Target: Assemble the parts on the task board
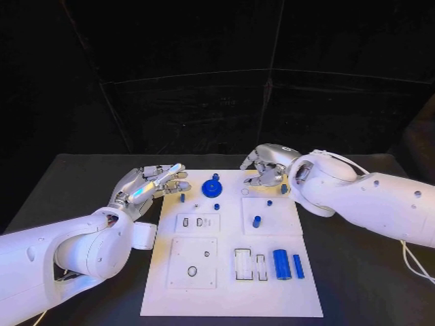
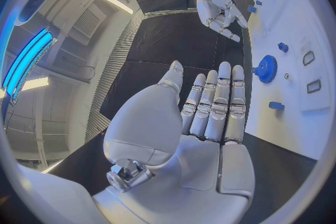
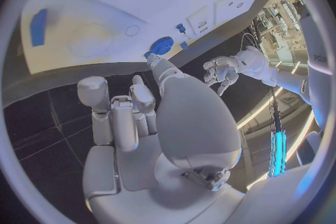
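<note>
**Both hands empty at the far end of the task board**

Head view. The white task board point(image 1: 232, 272) lay in the middle of the black table point(image 1: 80, 176). The left hand point(image 1: 151, 183) hovered at the board's far left edge, fingers extended and apart, gripping nothing. The right hand point(image 1: 266, 168) was at the board's far edge, fingers loosely curled and separated, with nothing visibly held. A blue gear point(image 1: 212, 188) sat on the board between the two hands. A short blue peg point(image 1: 257, 221) lay on the raised right-hand plate, and two blue cylinders, a thick one point(image 1: 281, 263) and a thin one point(image 1: 298, 265), lay side by side near the board's right edge, next to rectangular slots point(image 1: 244, 263).

Left wrist view. The left hand point(image 2: 203, 117) showed a flat palm with straight fingers and nothing in it; the gear point(image 2: 265, 69) lay on the board beyond the fingertips, and the right hand point(image 2: 223, 14) appeared farther off.

Right wrist view. The right hand point(image 3: 140, 123) had partly bent fingers around no object; the gear point(image 3: 162, 45) lay just past them, apart from the fingertips
</note>
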Available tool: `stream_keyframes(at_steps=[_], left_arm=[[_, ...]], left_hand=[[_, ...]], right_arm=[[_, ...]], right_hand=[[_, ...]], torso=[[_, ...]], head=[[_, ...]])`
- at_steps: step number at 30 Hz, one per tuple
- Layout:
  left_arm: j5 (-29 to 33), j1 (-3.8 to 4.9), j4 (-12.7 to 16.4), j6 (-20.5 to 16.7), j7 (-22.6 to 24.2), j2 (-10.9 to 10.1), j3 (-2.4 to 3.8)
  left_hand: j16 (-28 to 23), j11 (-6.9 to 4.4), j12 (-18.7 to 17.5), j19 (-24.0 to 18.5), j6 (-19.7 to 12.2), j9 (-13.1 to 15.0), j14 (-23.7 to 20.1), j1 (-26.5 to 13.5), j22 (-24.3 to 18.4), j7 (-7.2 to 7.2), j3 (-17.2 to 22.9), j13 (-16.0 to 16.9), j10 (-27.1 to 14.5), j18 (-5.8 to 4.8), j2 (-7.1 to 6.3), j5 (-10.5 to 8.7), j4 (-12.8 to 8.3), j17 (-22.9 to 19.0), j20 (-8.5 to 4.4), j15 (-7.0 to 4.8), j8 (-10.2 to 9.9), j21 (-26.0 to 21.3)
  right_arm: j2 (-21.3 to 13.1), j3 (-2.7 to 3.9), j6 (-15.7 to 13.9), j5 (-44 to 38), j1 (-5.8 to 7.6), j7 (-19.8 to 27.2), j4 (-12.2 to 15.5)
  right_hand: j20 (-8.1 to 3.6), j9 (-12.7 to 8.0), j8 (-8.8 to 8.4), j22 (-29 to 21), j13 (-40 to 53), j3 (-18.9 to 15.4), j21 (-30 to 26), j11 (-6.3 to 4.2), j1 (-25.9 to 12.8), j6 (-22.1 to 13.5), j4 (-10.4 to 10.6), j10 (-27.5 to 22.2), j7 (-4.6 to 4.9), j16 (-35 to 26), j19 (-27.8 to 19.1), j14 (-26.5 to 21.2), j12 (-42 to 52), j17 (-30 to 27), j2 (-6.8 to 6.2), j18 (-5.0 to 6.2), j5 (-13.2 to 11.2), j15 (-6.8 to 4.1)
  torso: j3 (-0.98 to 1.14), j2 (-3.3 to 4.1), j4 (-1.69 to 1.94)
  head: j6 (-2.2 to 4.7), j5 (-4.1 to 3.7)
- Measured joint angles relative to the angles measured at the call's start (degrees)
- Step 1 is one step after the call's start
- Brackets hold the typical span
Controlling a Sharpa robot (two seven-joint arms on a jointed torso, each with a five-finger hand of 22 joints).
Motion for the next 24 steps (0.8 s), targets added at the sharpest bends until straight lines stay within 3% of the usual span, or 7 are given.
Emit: stream_keyframes(at_steps=[5,12,24], left_arm=[[0.00,0.00,-0.15,0.11,0.00,0.07,0.00],[-0.01,0.00,-0.56,0.47,0.00,0.48,0.00],[-0.01,-0.01,-1.13,0.81,-0.02,0.93,0.00]], left_hand=[[-0.22,-0.39,0.00,0.51,0.86,0.00,0.73,0.22,-0.14,-0.41,0.07,0.00,0.87,0.00,0.22,0.00,-0.54,0.19,-0.10,-0.31,0.00,0.00],[-0.22,-0.52,0.00,0.84,1.46,0.00,1.39,0.22,-0.21,-0.59,0.07,0.06,1.56,0.00,0.22,0.00,-0.85,0.37,-0.43,-0.55,0.00,0.00],[-0.22,-0.72,0.00,0.88,1.45,0.00,1.38,0.22,-0.20,-0.59,0.22,0.06,1.76,-0.01,0.22,0.00,-1.00,0.42,-0.47,-0.55,0.00,0.00]], right_arm=[[-5.37,-0.01,0.18,6.53,0.00,5.65,0.41],[-8.51,-0.03,0.59,11.99,-0.18,10.44,-1.76],[-8.78,-0.09,1.01,15.25,-3.83,13.63,-5.12]], right_hand=[[0.00,0.00,0.00,-0.07,0.11,-0.13,0.00,0.00,0.20,0.01,-0.41,0.00,0.01,0.00,0.00,0.00,0.00,0.00,-0.20,0.00,0.00,0.00],[0.00,-0.01,0.00,-0.06,0.21,-0.21,0.00,0.00,0.45,0.01,-0.49,0.00,0.01,0.00,0.00,0.00,0.21,-0.01,-0.45,0.00,0.00,0.00],[0.00,-0.02,0.00,-0.33,0.08,-0.48,0.00,0.00,0.45,0.01,-0.76,-0.01,0.01,0.00,0.00,0.00,0.21,-0.01,-0.45,0.00,0.20,0.00]], torso=[[0.16,-0.31,-0.40],[0.41,-0.51,-0.62],[0.44,-0.48,-0.57]], head=[[0.11,-0.49],[0.23,-1.58],[-0.23,-1.82]])
